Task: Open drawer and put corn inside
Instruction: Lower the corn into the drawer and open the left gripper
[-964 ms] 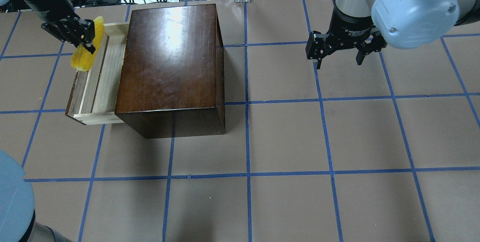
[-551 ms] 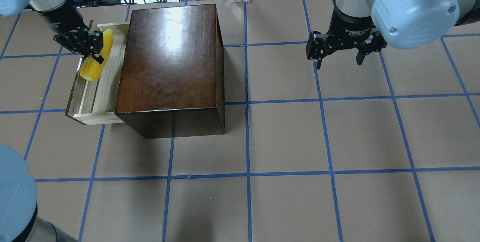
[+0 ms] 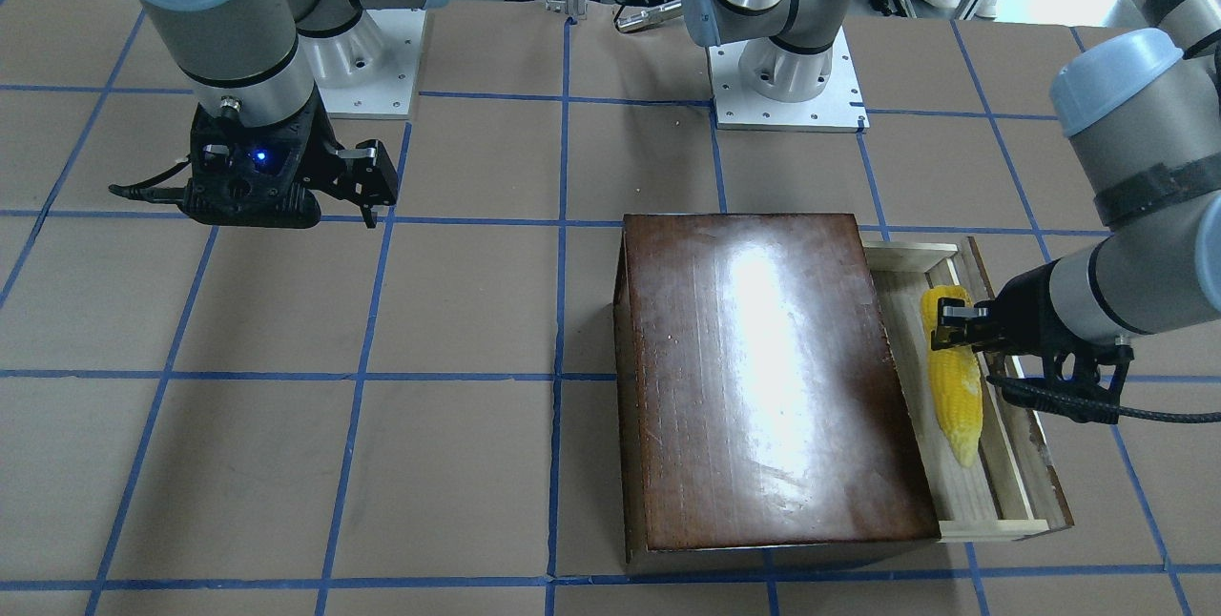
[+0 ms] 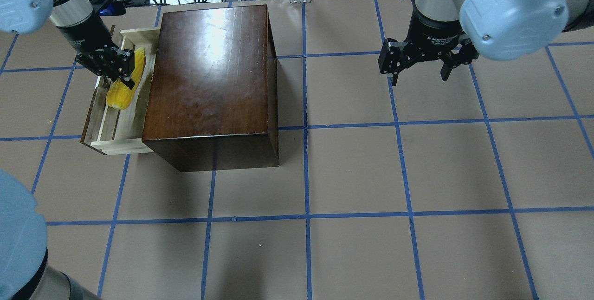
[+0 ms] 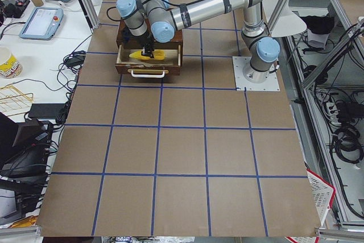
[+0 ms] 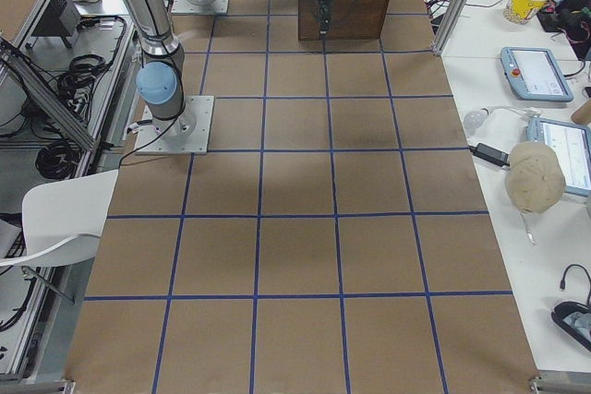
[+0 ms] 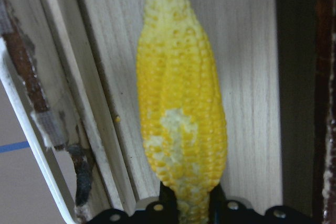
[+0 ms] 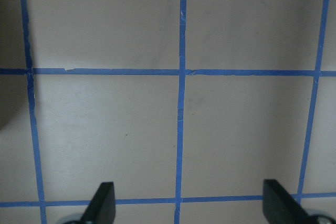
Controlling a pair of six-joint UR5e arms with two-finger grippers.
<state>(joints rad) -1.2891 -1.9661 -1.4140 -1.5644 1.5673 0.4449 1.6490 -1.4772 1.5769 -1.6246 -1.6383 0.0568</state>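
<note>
Opposed overhead and front views, drawer (image 3: 1011, 463) common

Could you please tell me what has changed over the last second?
The left pincer, still shut on the corn, lowered it further toward the drawer's floor, with only a slight shift sideways. Nothing was let go. The drawer, the box and the open right pincer stayed put.

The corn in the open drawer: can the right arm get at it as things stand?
Probably not easily. The right gripper hangs open far across the table, the tall box stands between it and the drawer, and the left gripper is shut on the corn there.
</note>
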